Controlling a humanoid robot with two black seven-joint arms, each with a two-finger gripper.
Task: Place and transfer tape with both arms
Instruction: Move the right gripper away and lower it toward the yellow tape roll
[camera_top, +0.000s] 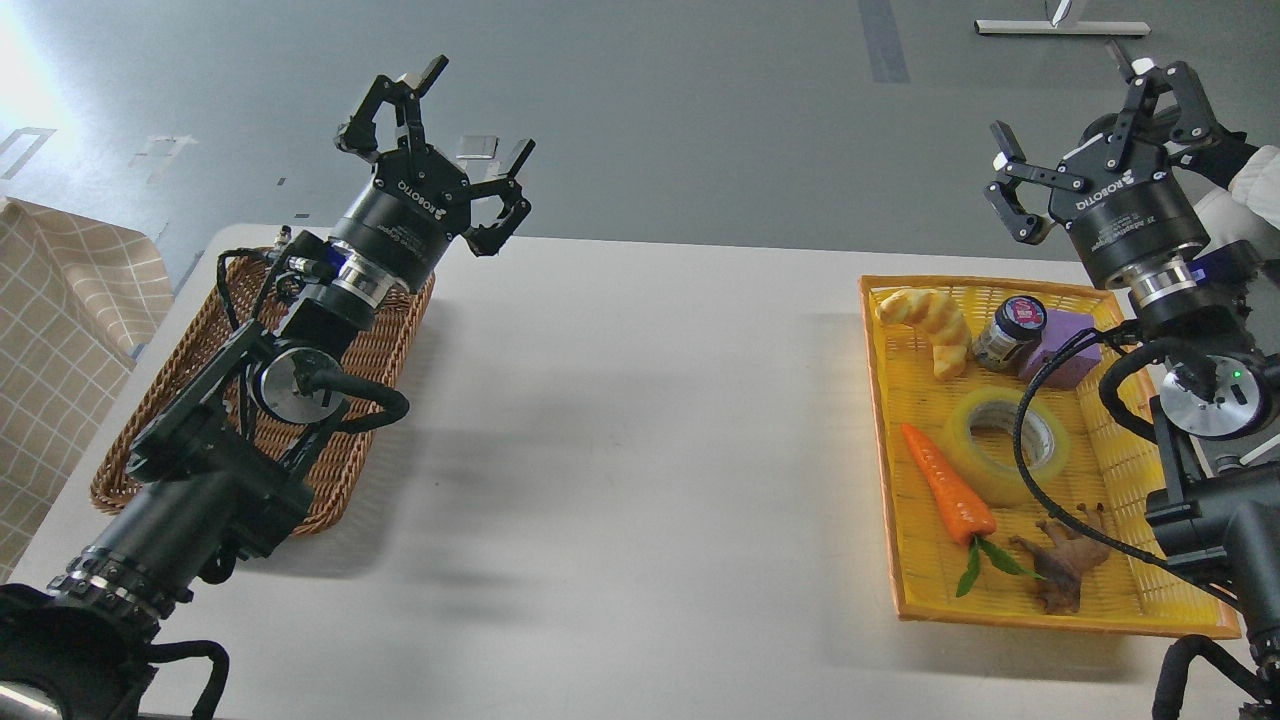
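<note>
The tape, a yellowish translucent roll with a pale core, lies flat in the middle of the yellow tray on the right. My right gripper is open and empty, raised above the tray's far right corner, well beyond the tape. A black cable of the right arm crosses over the tape. My left gripper is open and empty, raised above the far end of the brown wicker basket on the left.
The tray also holds a bread piece, a small jar, a purple block, a toy carrot and a brown dried thing. A person's white trouser leg shows at the far right. A checked cloth hangs at the left.
</note>
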